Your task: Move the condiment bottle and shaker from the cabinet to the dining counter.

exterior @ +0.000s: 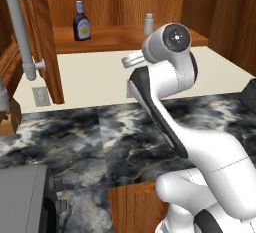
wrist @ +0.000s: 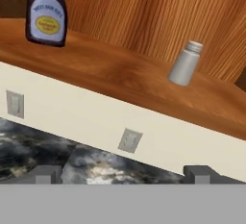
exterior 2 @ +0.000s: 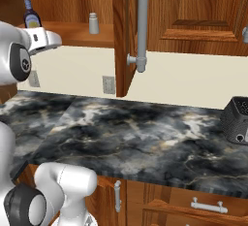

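Reaching up with the end effector (wrist: 122, 175) released, you should square on the shaker (wrist: 185, 64) mid-shelf in the cabinet (exterior: 120, 2); the condiment bottle (wrist: 46, 14) stands toward the shelf's left end

The condiment bottle (exterior: 81, 22) stands upright on the cabinet (exterior: 115, 37) shelf at the upper left of the left base view; the shaker (exterior: 148, 24) stands on the same shelf to its right, well apart from it; the open cabinet door (exterior: 42, 37) hangs at the left edge of the shelf; below the shelf runs the wall (exterior: 100, 79) with an outlet (exterior: 41, 96) at its left; in front of the wall lies the wall counter (exterior: 125, 137); a toaster (exterior 2: 236, 119) sits on it at the right edge of the right base view
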